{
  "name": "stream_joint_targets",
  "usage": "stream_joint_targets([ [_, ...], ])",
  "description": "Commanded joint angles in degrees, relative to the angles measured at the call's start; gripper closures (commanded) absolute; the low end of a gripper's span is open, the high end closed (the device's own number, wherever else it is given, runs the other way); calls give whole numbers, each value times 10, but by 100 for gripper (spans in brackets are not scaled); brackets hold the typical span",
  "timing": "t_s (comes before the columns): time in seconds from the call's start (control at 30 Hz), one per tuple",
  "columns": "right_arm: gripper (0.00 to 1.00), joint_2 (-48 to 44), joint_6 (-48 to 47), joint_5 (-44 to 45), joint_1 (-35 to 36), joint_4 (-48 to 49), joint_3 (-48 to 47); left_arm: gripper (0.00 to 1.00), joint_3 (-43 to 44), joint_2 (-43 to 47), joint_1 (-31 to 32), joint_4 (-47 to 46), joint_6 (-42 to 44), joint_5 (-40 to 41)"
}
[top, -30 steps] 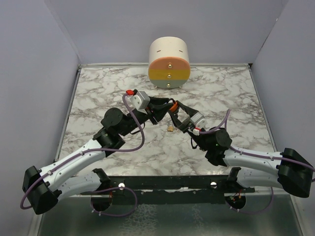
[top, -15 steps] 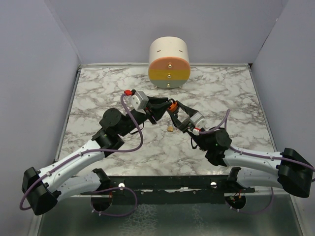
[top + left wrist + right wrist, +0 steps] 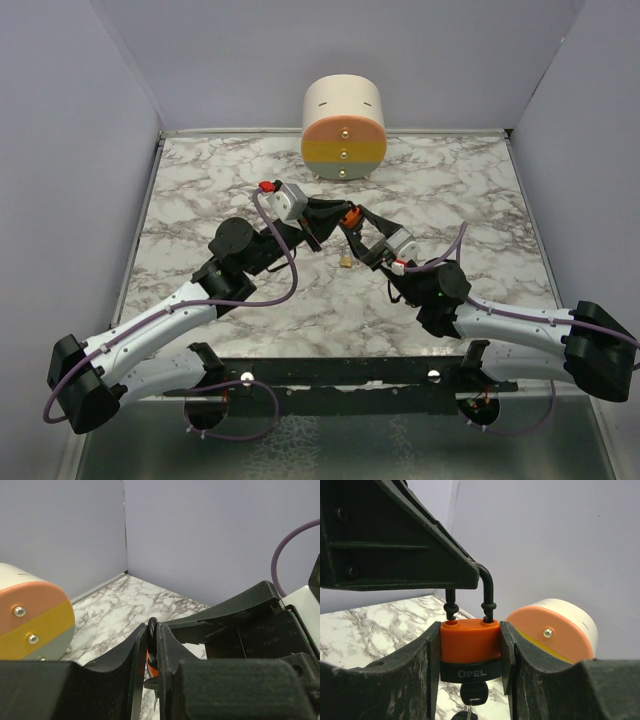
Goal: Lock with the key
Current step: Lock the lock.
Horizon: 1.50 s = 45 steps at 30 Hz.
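Observation:
An orange padlock [image 3: 470, 642] with a black "OPEL" band is held up between both grippers above the marble table [image 3: 200, 180]. My right gripper [image 3: 470, 652] is shut on the padlock's body, one finger on each side. My left gripper [image 3: 152, 630] is shut on the black shackle [image 3: 488, 587], with its finger [image 3: 395, 545] above the lock. The shackle's left leg ends just above its hole. A black-headed key [image 3: 472, 693] sits in the keyhole underneath, and a second key hangs from it. In the top view the padlock [image 3: 348, 216] is at the table's middle.
A cream cylinder with a pink, yellow and grey striped face [image 3: 344, 128] lies at the back wall; it also shows in the right wrist view [image 3: 552, 630] and the left wrist view [image 3: 30, 625]. A small tan piece [image 3: 345, 262] lies on the table below the grippers.
My left wrist has shifted slightly to the right, toward the padlock. The right arm and the padlock have hardly moved.

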<state>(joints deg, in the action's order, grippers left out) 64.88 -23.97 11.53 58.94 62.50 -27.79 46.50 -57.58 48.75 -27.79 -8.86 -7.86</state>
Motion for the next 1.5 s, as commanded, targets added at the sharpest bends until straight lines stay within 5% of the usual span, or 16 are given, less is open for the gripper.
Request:
stream_joint_targets([
  [0.0,99,-8,6,3,5,16,-18,87,25,0,0,-5,10,11],
  [0.13,99,-7,7,5,4,17,-18,100,24,2,0,-4,9,7],
  [1.47,99,0,4,-21,9,59,-67,100,-17,-18,-1,12,-61,8],
])
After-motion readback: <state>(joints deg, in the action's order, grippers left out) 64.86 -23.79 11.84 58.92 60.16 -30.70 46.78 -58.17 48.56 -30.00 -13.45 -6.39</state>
